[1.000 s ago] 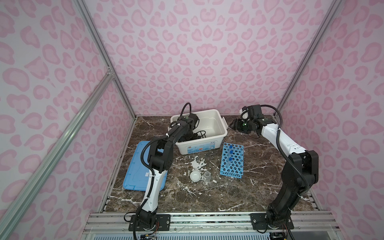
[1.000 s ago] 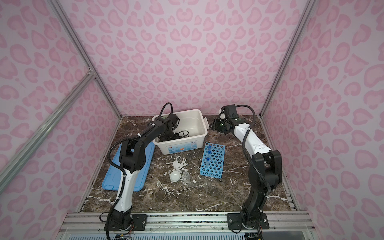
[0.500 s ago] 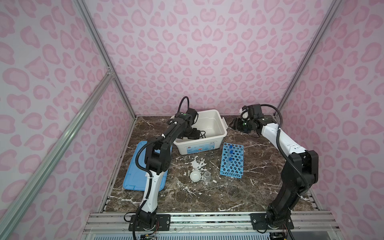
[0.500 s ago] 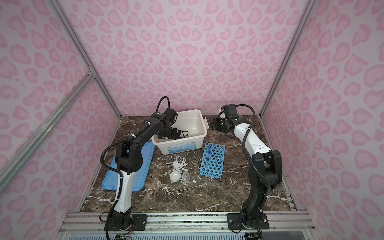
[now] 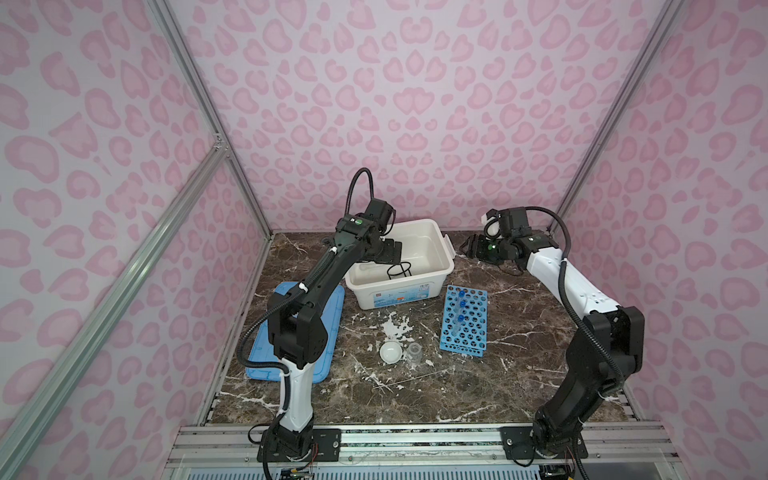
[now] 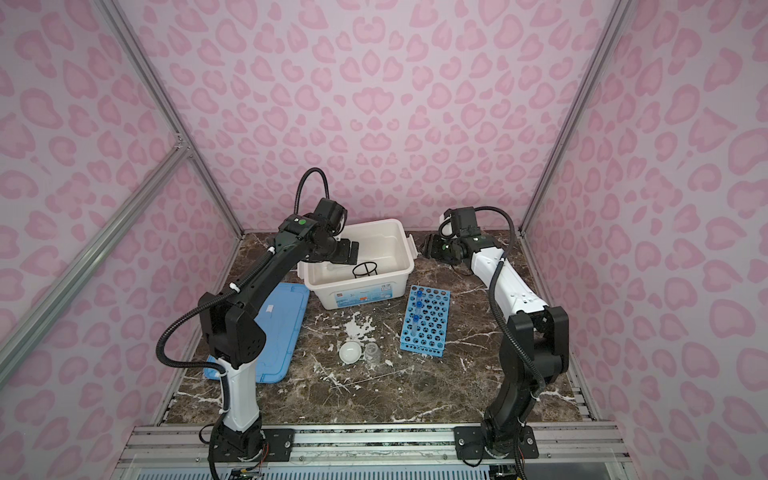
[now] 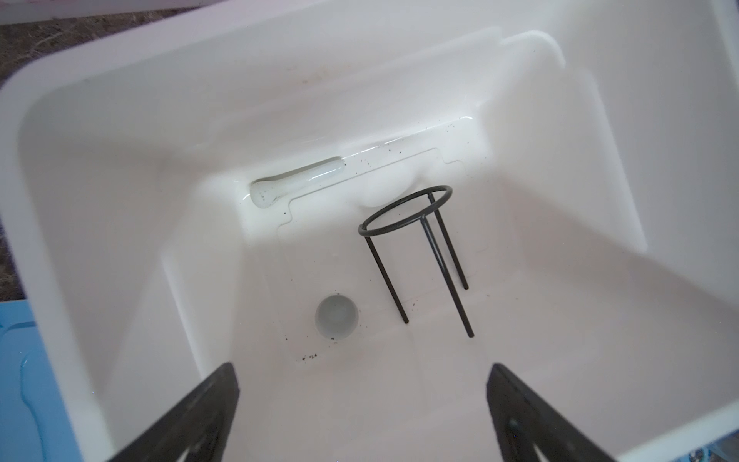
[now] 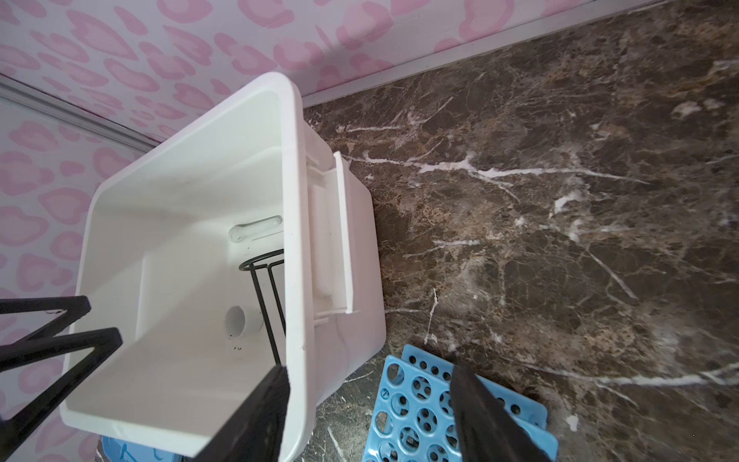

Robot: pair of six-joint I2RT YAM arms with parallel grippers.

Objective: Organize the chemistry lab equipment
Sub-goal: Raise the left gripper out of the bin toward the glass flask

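While working back from the front rail (image 5: 415, 440): white shallow dish (image 5: 391, 352) just beside clear small beaker (image 5: 414, 354), loose on marble (image 5: 498, 374), nearer the left arm (image 5: 316, 274). Then blue perforated rack (image 5: 464, 328). Farthest, in the storage box (image 5: 395, 293): ring stand (image 7: 388, 278), white cup (image 7: 336, 317), white pestle (image 7: 298, 186), under left gripper (image 7: 362, 372), spread wide, empty, dish well forward of it. Right gripper (image 8: 370, 372) parted, empty.

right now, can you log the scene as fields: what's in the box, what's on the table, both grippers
in box: pestle, cup, wire stand on its side
on table: dish, beaker, rack holding blue-capped tubes, lid
left gripper: open, empty, over the box
right gripper: open, empty, beside the box
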